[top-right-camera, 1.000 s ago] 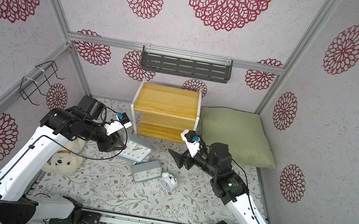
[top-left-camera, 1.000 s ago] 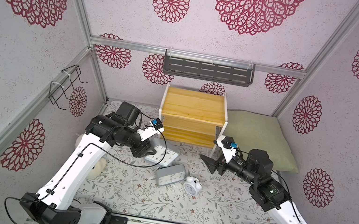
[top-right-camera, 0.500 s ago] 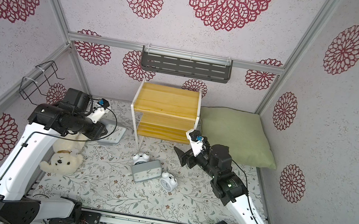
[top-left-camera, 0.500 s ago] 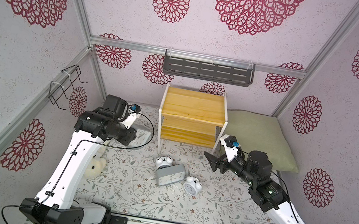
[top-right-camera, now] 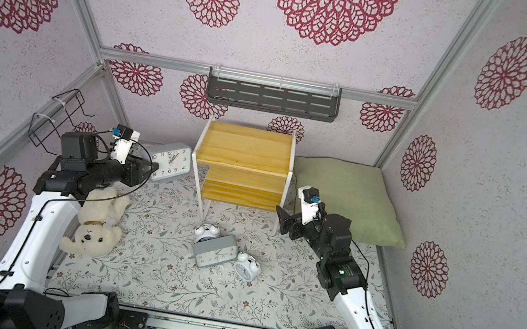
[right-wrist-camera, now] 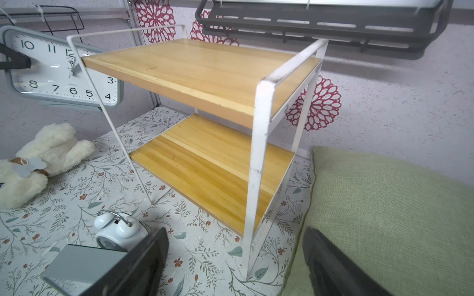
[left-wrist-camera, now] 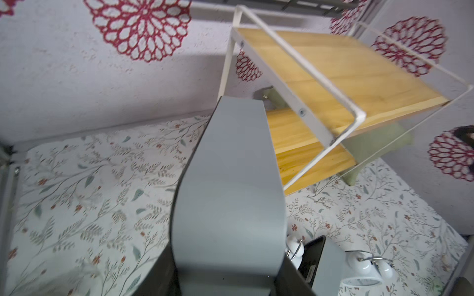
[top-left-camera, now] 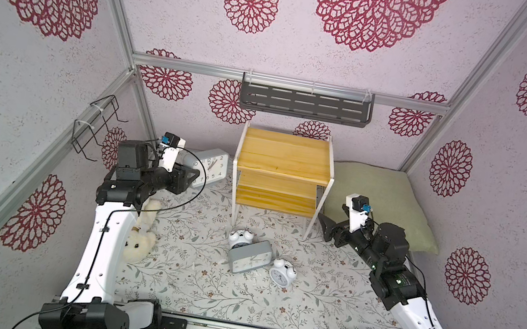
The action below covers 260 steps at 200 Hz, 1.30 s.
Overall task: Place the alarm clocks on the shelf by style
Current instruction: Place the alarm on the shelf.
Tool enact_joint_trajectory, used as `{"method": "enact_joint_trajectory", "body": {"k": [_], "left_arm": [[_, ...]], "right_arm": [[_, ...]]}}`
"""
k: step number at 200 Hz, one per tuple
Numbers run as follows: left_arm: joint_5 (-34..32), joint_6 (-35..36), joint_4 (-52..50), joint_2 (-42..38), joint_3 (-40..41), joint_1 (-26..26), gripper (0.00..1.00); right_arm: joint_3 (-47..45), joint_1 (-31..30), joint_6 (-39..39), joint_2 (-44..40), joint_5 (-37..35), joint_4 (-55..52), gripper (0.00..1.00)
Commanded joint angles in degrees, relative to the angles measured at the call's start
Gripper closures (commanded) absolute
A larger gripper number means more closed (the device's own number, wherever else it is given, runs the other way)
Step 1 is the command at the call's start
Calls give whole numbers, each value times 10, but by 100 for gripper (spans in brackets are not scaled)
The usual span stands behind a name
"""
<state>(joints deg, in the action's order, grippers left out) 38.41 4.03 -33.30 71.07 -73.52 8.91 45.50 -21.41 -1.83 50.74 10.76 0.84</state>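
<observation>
Since the left gripper (top-left-camera: pixel 193 178) is clamped on a grey clock (top-left-camera: pixel 211 167) and holds it just left of the shelf (top-left-camera: pixel 285 156), both top views suggest the step in hand is setting that clock on a board. Both boards are bare. The second grey clock (top-left-camera: pixel 250 255) lies on the floor mat (top-left-camera: pixel 198 288) between the two twin-bell clocks (top-left-camera: pixel 240 237), in front of the shelf. The right gripper (top-left-camera: pixel 326 224), jaws apart and empty, hovers near the shelf's front right leg.

From the left wrist view, the clock's grey end fills the middle, and the raised white rail (left-wrist-camera: pixel 357 115) stands between it and the upper board. The clock probably has to clear that rail before moving across, though blur makes the gap hard to judge.

From the right wrist view, the dial shows tilted beyond the shelf's far side. Levelling it first should help it stand, with room left beside it for its twin.
</observation>
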Motion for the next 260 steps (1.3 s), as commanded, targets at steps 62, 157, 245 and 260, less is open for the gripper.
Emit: {"method": "enact_joint_trajectory", "body": {"k": [62, 157, 245, 260], "left_arm": [[159, 60, 144, 83, -10, 5, 95], [182, 142, 80, 135, -24, 4, 94], [232, 236, 106, 178, -11, -4, 93], [248, 264, 102, 189, -11, -5, 93]], "right_arm": [[1, 6, 36, 87, -33, 165, 29], [1, 7, 38, 151, -66, 229, 42], [-1, 8, 27, 187, -74, 270, 68], [-1, 8, 19, 189, -71, 273, 70]]}}
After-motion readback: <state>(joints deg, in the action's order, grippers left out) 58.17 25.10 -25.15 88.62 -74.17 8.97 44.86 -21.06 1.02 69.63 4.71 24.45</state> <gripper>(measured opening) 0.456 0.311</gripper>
